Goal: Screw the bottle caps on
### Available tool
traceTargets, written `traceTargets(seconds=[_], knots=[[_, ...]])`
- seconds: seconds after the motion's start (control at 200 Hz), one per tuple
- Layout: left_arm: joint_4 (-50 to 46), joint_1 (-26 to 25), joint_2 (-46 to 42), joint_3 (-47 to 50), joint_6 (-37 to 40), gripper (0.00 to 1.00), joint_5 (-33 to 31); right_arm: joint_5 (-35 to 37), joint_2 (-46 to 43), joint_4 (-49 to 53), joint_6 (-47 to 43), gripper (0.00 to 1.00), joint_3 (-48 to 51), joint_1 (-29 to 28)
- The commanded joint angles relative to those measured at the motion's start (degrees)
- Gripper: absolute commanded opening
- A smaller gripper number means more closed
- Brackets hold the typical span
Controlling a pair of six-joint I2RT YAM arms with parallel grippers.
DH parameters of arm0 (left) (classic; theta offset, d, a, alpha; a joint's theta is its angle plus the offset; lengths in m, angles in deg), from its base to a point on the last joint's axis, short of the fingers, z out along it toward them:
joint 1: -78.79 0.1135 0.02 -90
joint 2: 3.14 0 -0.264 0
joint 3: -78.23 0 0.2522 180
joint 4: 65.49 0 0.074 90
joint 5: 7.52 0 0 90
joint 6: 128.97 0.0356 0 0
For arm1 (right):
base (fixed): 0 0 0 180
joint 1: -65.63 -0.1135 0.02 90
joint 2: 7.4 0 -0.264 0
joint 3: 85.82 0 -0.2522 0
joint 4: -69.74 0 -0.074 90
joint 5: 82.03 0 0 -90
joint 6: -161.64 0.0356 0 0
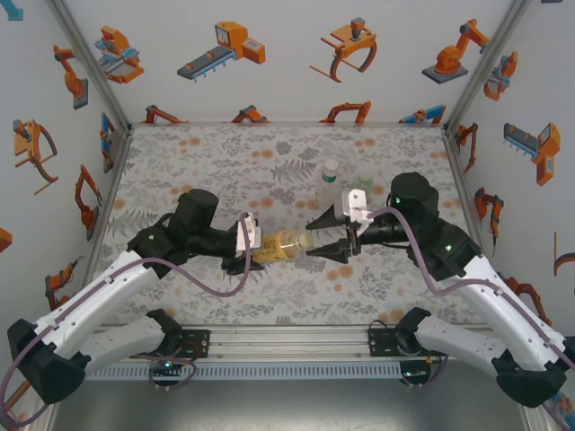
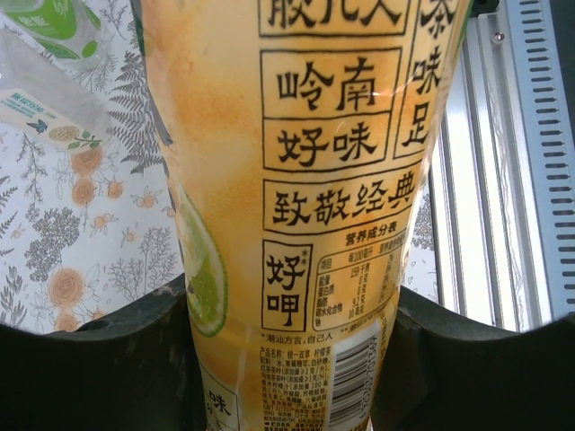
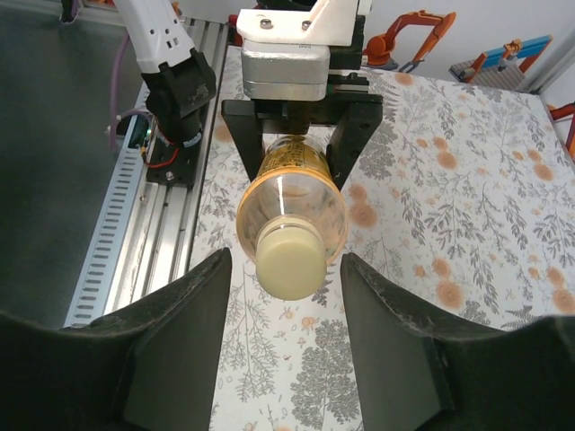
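Observation:
The tall bottle [image 1: 280,244] with a yellow label is held level above the table, my left gripper [image 1: 252,247] shut on its labelled body [image 2: 305,180]. Its pale yellow cap [image 3: 289,256] sits on the neck and points at my right gripper [image 1: 325,238]. That gripper [image 3: 286,262] is open, a finger on each side of the cap with a gap on both sides. In the right wrist view the left gripper [image 3: 295,153] clamps the bottle [image 3: 292,193] from behind. The slim clear bottle [image 1: 330,182] and the short green bottle [image 1: 363,187] stand upright behind the right gripper.
Past the held bottle in the left wrist view are the green bottle [image 2: 54,22] and the clear bottle [image 2: 49,112]. The aluminium rail [image 1: 287,341] runs along the near table edge. Printed walls close in the table [image 1: 225,162] on three sides.

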Motion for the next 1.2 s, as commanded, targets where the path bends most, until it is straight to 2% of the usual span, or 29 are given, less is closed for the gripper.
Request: traceTargets(seconds=[0.0,0.21,0.446,0.591,0.886,1.026,1.197], knots=[[-0.27,-0.25,-0.87,-1.05,1.55,0.0,2.01,-0.89,-0.56,-0.68,-1.66,0.48,0.89,0.05],[-0.27,-0.27,-0.99,-1.03,1.5,0.0,1.97,-0.85,-0.53,-1.16,-1.53,0.42,1.13,0.03],[-0.27,-0.3,-0.86,-1.19,1.11,0.0,1.14,-0.91,-0.48,-1.32,-1.26,0.3,1.44,-0.03],[-0.19,-0.29,-1.06,-1.21,0.88,0.0,0.2,0.82,-0.46,-3.28,2.64,0.26,2.42,0.01],[1.36,-0.24,-2.25,-0.51,0.26,0.0,-1.97,11.17,-2.56,-15.41,24.38,0.17,9.23,-0.01],[2.85,-0.28,-3.05,0.15,-0.44,0.0,-3.54,20.12,-4.31,-21.04,39.29,0.13,13.35,-0.03],[3.32,-0.24,-2.77,0.16,-1.08,0.0,-6.21,26.03,-5.01,-26.28,57.0,0.11,16.68,-0.25]])
